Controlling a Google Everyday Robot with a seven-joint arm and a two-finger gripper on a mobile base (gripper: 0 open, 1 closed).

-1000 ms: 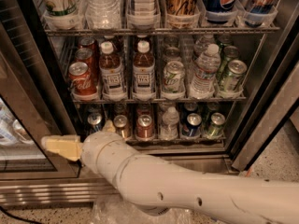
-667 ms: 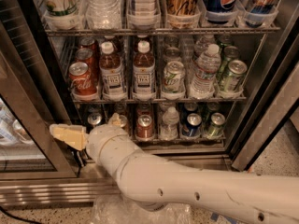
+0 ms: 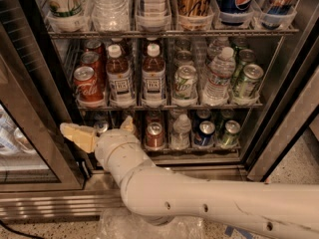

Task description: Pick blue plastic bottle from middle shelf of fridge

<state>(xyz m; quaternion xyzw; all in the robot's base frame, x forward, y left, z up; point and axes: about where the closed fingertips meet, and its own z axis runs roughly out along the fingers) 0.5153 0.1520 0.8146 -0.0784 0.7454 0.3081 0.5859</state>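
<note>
Your gripper [image 3: 102, 131] sits low at the left of the fridge [image 3: 279, 108] opening, below the middle shelf [image 3: 169, 105]. Its fingers are spread wide, one close to the door frame [image 3: 45, 128]. The room before that shelf is open. Its front row holds one red can [image 3: 89, 86], the blue bottle [image 3: 119, 78] second from left, its twin [image 3: 153, 76], two green cans [image 3: 185, 81] and one water bottle [image 3: 219, 76].

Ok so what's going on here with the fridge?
A robot arm extends into the open fridge. Its gripper is low on the left, level with the bottom rack of cans and below the middle shelf. The blue plastic bottle, brown liquid with a white cap, stands on that shelf beside a red can and has not yet been touched.
</note>
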